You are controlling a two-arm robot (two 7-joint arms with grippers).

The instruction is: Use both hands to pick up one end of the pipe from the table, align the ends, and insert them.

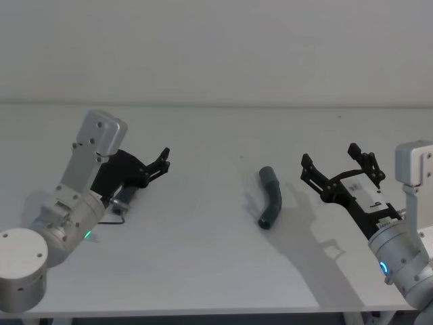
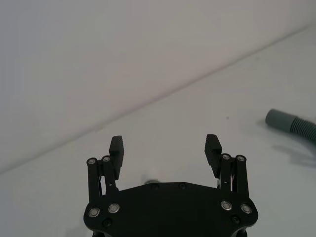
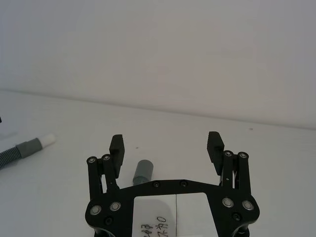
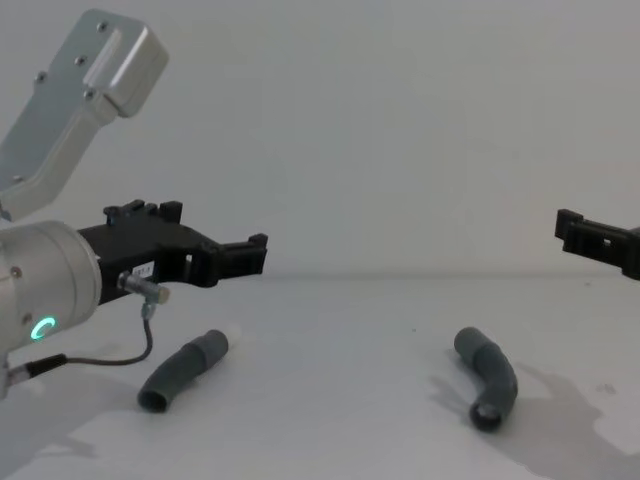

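Evidently poised to grab, the black angular left gripper (image 4: pixel 255 255) and right gripper (image 1: pixel 330 157) hover, jaws apart, by the dark-grey ribbed left hose piece (image 4: pixel 185 370) and right hose piece (image 1: pixel 270 198), lying separate on the white desk (image 1: pixel 203 264).

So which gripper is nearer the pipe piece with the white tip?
Left. The left gripper hovers just above the white-tipped piece; the right gripper is across the table, beside the other piece.

Open table (image 4: pixel 330 430) lies around the left pipe piece (image 4: pixel 185 368) and right pipe piece (image 4: pixel 490 380).
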